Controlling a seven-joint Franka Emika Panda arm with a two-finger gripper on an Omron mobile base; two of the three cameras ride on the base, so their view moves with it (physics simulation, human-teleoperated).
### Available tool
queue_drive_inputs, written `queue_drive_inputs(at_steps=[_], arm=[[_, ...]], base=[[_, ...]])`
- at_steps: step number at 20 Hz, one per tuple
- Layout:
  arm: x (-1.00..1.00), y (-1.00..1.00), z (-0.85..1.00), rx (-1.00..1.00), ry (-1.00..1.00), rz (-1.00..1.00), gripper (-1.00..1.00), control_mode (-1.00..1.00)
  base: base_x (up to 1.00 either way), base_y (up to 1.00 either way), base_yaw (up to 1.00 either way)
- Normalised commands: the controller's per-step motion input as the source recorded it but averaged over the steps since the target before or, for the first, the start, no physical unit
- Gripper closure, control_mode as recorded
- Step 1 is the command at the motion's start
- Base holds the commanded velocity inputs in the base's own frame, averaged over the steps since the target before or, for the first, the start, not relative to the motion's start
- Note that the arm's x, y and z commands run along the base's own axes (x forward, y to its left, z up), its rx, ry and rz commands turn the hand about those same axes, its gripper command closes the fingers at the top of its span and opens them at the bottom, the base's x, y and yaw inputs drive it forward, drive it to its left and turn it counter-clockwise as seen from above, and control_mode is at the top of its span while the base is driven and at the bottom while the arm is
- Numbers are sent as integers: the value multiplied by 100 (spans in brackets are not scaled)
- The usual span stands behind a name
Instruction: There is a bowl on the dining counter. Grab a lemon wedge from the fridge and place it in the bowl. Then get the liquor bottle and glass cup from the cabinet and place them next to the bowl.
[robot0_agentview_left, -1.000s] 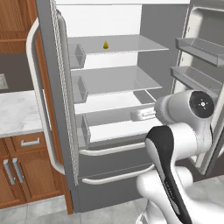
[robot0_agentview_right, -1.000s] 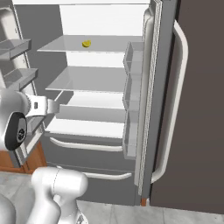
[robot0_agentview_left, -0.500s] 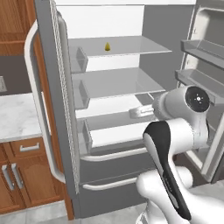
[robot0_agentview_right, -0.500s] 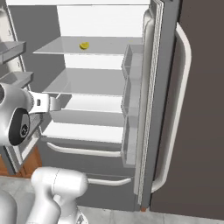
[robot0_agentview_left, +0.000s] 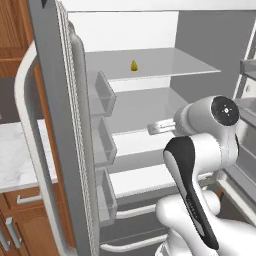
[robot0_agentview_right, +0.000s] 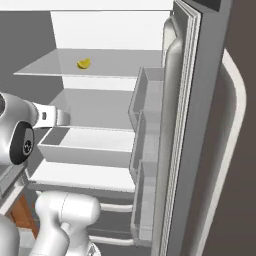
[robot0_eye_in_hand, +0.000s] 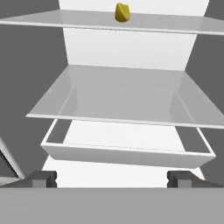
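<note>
The fridge (robot0_agentview_left: 55, 125) stands open with its white shelves bare. On the top glass shelf lies the lemon wedge (robot0_agentview_left: 134, 65) (robot0_agentview_right: 83, 63), small and yellow; in the hand view the lemon wedge (robot0_eye_in_hand: 122, 12) sits at the top, far ahead. My gripper (robot0_agentview_left: 151, 129) (robot0_agentview_right: 64, 118) reaches level into the fridge at the height of the second shelf, below and short of the wedge. My gripper (robot0_eye_in_hand: 112, 178) is open and holds nothing. The bowl, the liquor bottle and the glass cup are out of view.
Clear bins (robot0_agentview_left: 102, 145) (robot0_agentview_right: 145, 125) line both open doors, which flank the arm closely. A white drawer (robot0_eye_in_hand: 127, 151) sits under the middle shelf (robot0_eye_in_hand: 122, 98). Left of the fridge are a marble counter (robot0_agentview_left: 15, 160) and wooden cabinets (robot0_agentview_left: 20, 225).
The whole picture has grown: the base has driven closer to the fridge. The hand now reaches further in between the shelves. The gripper has stayed open.
</note>
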Motion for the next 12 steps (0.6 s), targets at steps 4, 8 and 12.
queue_drive_inputs(at_steps=[4, 8, 12], arm=[[0, 0, 0, 0, 0, 0, -100, 100], [0, 0, 0, 0, 0, 0, -100, 100], [0, 0, 0, 0, 0, 0, -100, 100]], base=[[65, 0, -2], [21, 0, -4], [0, 1, 0]])
